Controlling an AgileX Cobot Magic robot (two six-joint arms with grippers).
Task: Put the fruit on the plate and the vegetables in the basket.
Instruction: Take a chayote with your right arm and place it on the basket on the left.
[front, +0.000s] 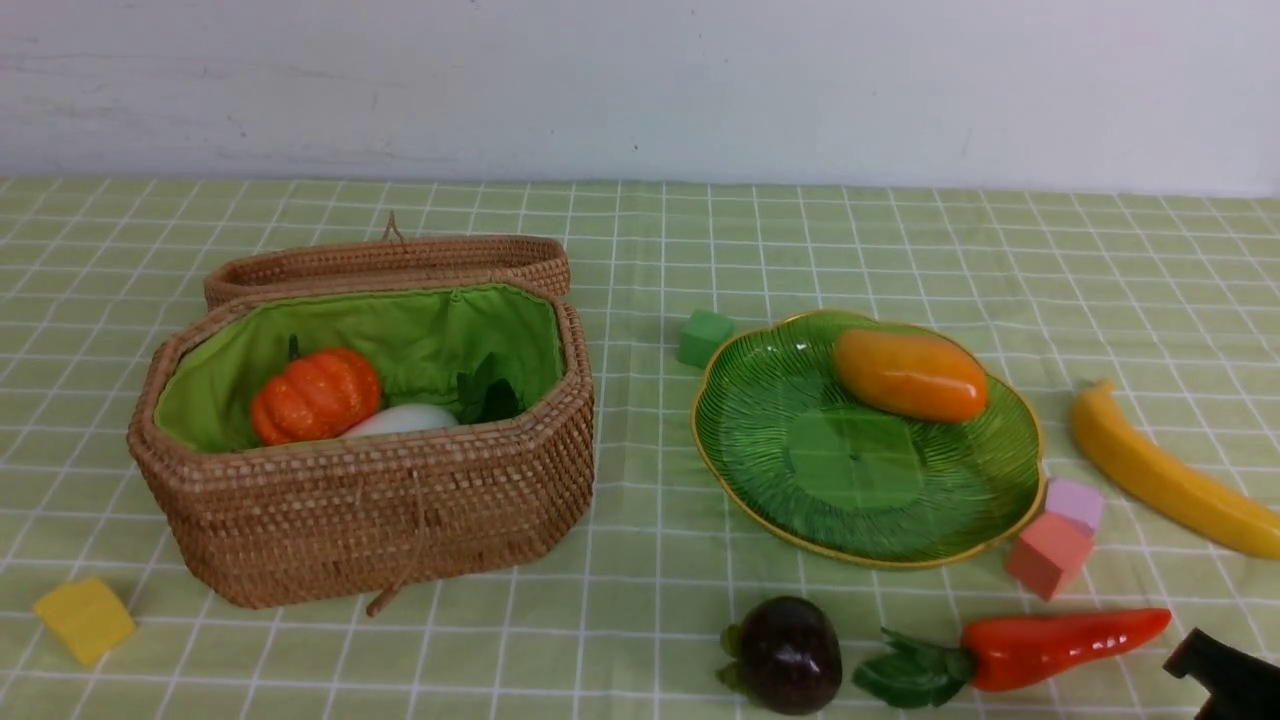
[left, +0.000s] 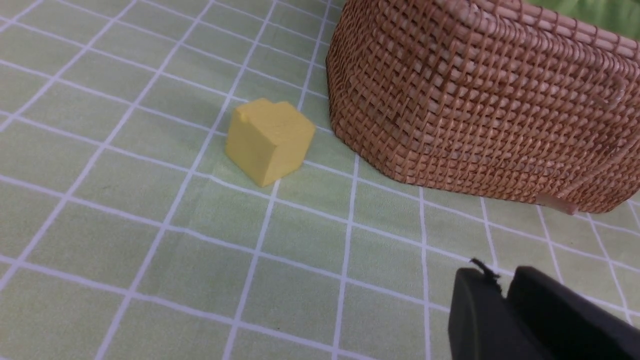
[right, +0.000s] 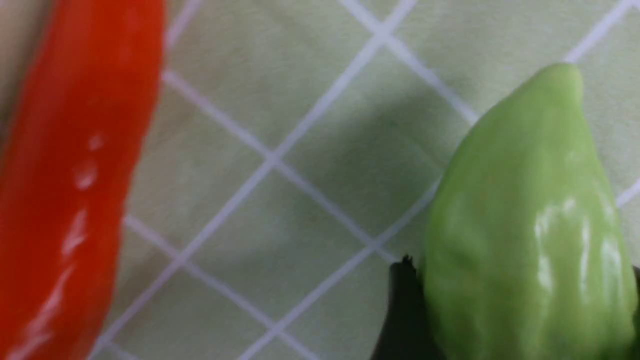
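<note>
Toward the tabletop's (right: 280, 100) near right corner the right gripper (right: 520, 280) straddles the green cucumber-like piece (right: 525, 200), long axis along the fingers (right: 400, 320); whether it pinches already, I cannot tell.

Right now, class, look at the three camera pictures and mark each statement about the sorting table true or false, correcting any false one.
1. The mango lies on the plate. True.
2. The banana lies on the plate too. False: it lies on the tablecloth, to the right of the plate.
3. The pumpkin sits inside the basket. True.
4. The basket's lid is closed. False: it is open and folded back behind the basket.
5. The left end effector grips the yellow cube. False: it is shut on nothing, and the cube stands apart from it beside the basket.
</note>
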